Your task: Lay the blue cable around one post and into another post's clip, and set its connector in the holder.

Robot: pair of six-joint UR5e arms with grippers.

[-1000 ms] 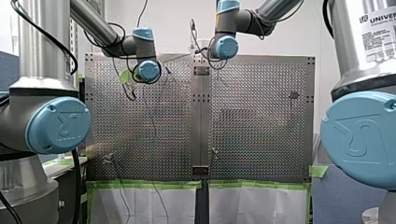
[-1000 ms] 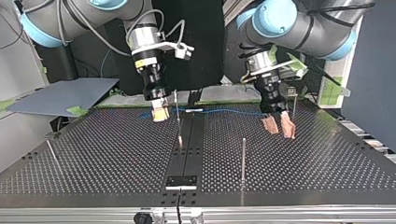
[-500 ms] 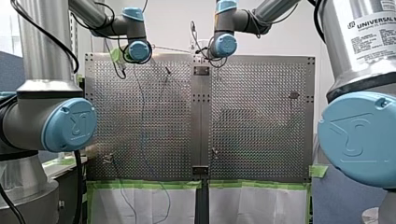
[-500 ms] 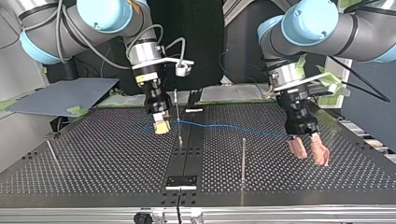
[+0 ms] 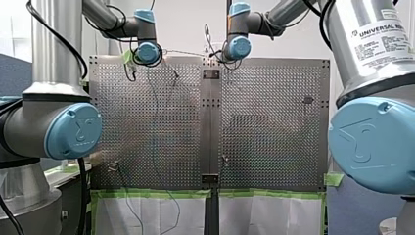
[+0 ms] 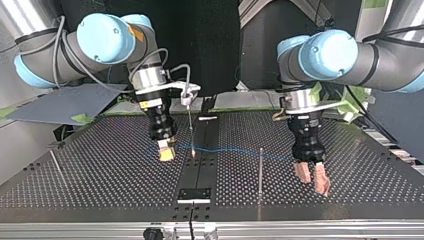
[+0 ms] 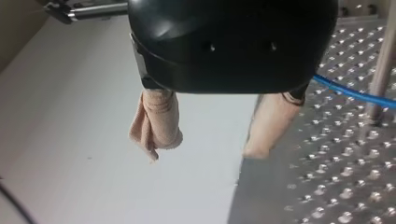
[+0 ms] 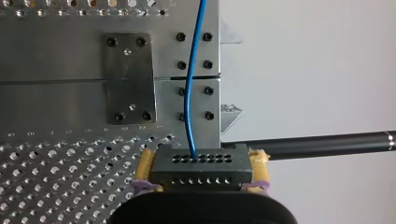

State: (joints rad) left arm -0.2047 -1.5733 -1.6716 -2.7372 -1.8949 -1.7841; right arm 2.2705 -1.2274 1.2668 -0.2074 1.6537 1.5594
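In the top view my right gripper (image 6: 166,154), with yellow pads, is shut on the black connector (image 8: 201,165). The blue cable (image 6: 230,149) leaves the connector and runs across the board past a thin post (image 6: 190,127) toward my left gripper (image 6: 312,179). That gripper hangs open just above the board, its beige fingers (image 7: 159,126) apart with nothing between them. In the left wrist view the blue cable (image 7: 350,91) passes beside one finger, close to a metal post (image 7: 380,70). A taller post (image 6: 260,170) stands between the two grippers.
Another thin post (image 6: 56,164) stands near the top view's left edge. A small plate (image 6: 195,194) sits on the centre strip near the board's front edge. In the front view a small dark fixture (image 5: 308,100) sits on the board's right half.
In the top view both grippers have come toward the camera. My right one carried the connector and dragged the cable along. My left one dropped lower and stayed open.
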